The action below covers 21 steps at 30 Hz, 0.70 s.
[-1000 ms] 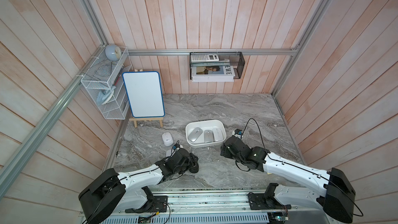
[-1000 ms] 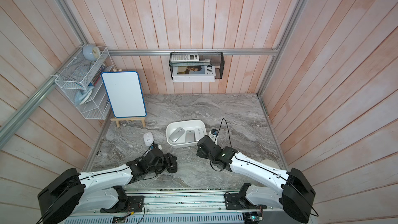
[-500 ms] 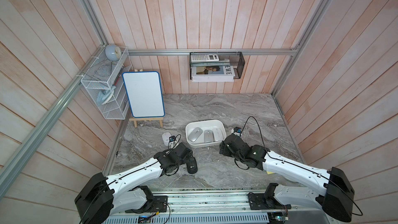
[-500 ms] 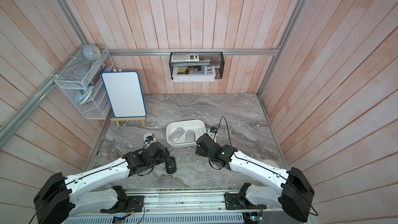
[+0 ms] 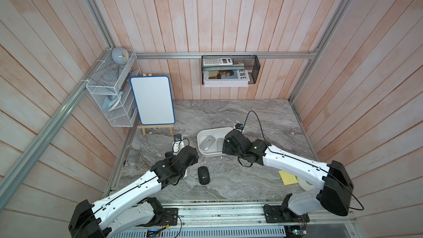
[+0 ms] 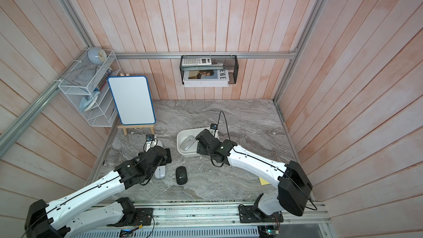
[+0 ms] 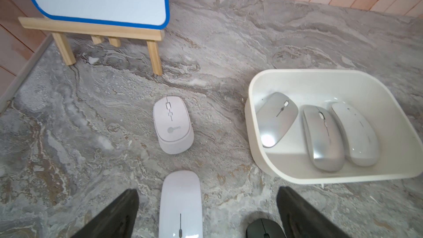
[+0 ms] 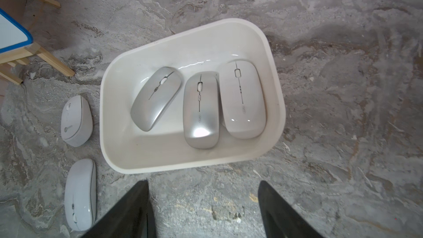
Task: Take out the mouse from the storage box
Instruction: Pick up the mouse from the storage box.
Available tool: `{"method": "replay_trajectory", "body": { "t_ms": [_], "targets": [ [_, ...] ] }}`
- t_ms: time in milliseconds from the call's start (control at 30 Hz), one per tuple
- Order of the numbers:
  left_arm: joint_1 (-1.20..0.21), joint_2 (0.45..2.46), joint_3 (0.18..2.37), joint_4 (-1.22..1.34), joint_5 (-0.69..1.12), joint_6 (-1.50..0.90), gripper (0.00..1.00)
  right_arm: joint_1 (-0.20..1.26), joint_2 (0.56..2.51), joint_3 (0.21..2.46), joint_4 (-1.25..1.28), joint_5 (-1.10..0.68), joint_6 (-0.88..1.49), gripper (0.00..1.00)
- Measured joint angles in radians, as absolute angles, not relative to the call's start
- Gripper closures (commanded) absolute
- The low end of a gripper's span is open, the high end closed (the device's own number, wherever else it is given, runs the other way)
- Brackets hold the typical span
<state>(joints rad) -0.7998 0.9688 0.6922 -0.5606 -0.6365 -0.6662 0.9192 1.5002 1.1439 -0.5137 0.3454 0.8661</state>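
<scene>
Storage box [image 5: 207, 155] near the middle of the marble table [image 5: 229, 115]; three mice inside, seen in full only in the wrist views: an angled silver mouse [image 8: 155, 98], a second silver mouse [image 8: 201, 111] and a white mouse [image 8: 242, 99], the last two touching side by side. In both top views, right arm over the box's right end, white mouse hidden; in a top view only the angled silver mouse [image 6: 188, 143] clearly visible.

Right gripper [image 8: 203, 209]: jaws spread wide, empty, just short of the box's near rim.

Left gripper [image 7: 207, 214]: jaws at full spread, gripping nothing, held well above the table, a slim white mouse [image 7: 180, 204] lying between its fingers only in the wrist view. Black mouse [image 5: 203, 175] on the table to the right of that gripper, well apart from the box; only its tip [image 7: 265, 230] in the left wrist view. Ribbed white mouse [image 7: 172, 124] on the table farther off, left of the box; mostly hidden behind the left arm in the top views.

Whiteboard [image 5: 153, 100] on a wooden easel [image 7: 91, 32] at far left.
</scene>
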Motion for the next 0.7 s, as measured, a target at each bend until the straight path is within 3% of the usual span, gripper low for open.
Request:
{"method": "replay_trajectory", "body": {
  "t_ms": [433, 700],
  "targets": [
    [-0.765, 0.864, 0.568, -0.442, -0.659, -0.574, 0.0, 0.912, 2.052, 1.7, -0.755, 0.278, 0.894, 0.19],
    [-0.765, 0.768, 0.537, -0.422, -0.659, -0.567, 0.0, 0.896, 2.227, 1.887, -0.854, 0.237, 0.939, 0.19]
  ]
}}
